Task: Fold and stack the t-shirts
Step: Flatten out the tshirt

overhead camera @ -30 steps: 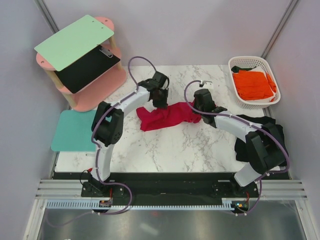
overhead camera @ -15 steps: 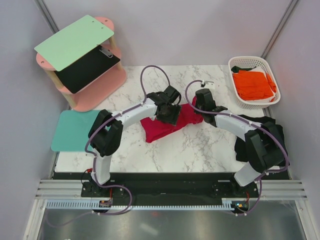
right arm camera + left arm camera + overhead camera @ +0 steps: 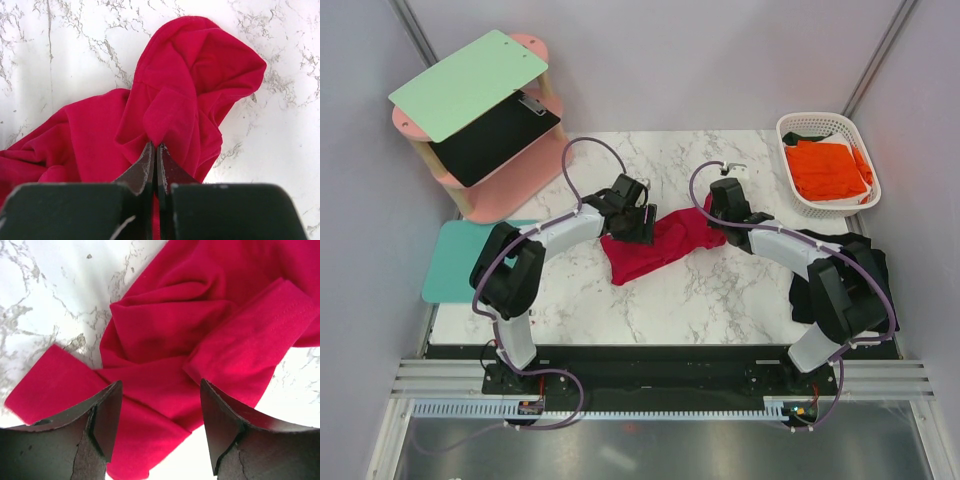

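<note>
A crimson red t-shirt point(image 3: 660, 242) lies crumpled on the marble table's middle. My left gripper point(image 3: 628, 222) hovers over its left end, open, with red cloth point(image 3: 165, 335) showing below between the fingers point(image 3: 107, 410) and nothing held. My right gripper point(image 3: 722, 218) is at the shirt's right end, shut on a pinched fold of the red cloth point(image 3: 200, 65). An orange t-shirt point(image 3: 828, 168) lies folded in the basket. A black t-shirt point(image 3: 868, 262) lies heaped at the table's right edge, partly under my right arm.
A white basket point(image 3: 790, 125) stands at the back right. A pink two-tier shelf point(image 3: 520, 185) at the back left carries a mint-green board point(image 3: 470, 82) and a black board point(image 3: 495, 135). A teal mat point(image 3: 460, 260) lies at the left edge.
My left gripper carried the shirt's left end rightward, opened and let it go, then drew back left. The red shirt now lies more bunched. The right gripper kept its grip.
</note>
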Robot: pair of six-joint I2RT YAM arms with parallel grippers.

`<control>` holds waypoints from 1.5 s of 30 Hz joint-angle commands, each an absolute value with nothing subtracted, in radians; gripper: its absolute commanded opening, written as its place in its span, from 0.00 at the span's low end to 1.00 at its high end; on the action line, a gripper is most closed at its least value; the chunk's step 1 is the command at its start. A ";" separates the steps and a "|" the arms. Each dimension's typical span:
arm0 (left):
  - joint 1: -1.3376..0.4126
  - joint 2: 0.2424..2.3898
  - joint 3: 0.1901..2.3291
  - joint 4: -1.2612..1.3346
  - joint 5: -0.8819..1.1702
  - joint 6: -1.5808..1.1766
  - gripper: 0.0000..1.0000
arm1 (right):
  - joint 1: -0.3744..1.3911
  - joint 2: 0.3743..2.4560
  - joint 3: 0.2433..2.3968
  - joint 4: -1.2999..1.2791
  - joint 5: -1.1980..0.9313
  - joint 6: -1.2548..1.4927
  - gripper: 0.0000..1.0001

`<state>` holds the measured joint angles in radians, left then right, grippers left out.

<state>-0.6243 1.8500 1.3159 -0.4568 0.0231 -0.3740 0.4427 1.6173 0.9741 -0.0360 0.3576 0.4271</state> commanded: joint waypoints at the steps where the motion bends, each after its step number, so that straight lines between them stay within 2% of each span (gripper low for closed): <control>1: -0.589 1.812 1.281 -0.233 0.175 -0.426 0.70 | 0.439 1.623 1.006 -0.021 0.347 0.440 0.05; 20: -0.591 1.848 1.304 -0.198 0.250 -0.449 0.69 | 0.434 1.626 1.003 -0.025 0.339 0.445 0.05; 29: -0.591 1.904 1.321 -0.213 0.284 -0.446 0.58 | 0.428 1.620 1.006 -0.028 0.341 0.449 0.05; 34: -0.591 1.913 1.330 -0.242 0.281 -0.436 0.56 | 0.422 1.609 1.006 -0.028 0.339 0.453 0.05; 35: -0.591 1.913 1.331 -0.244 0.281 -0.434 0.55 | 0.423 1.606 1.005 -0.028 0.339 0.453 0.05; 38: -0.591 1.911 1.336 -0.250 0.282 -0.433 0.33 | 0.419 1.600 1.008 -0.031 0.336 0.453 0.05; 39: -0.591 1.911 1.338 -0.253 0.282 -0.433 0.18 | 0.419 1.598 1.008 -0.029 0.336 0.451 0.05; 41: -0.591 1.907 1.344 -0.264 0.281 -0.430 0.02 | 0.414 1.591 1.008 -0.031 0.337 0.451 0.05; 45: -0.591 1.873 1.345 -0.282 0.246 -0.419 0.02 | 0.407 1.566 1.008 -0.035 0.330 0.445 0.05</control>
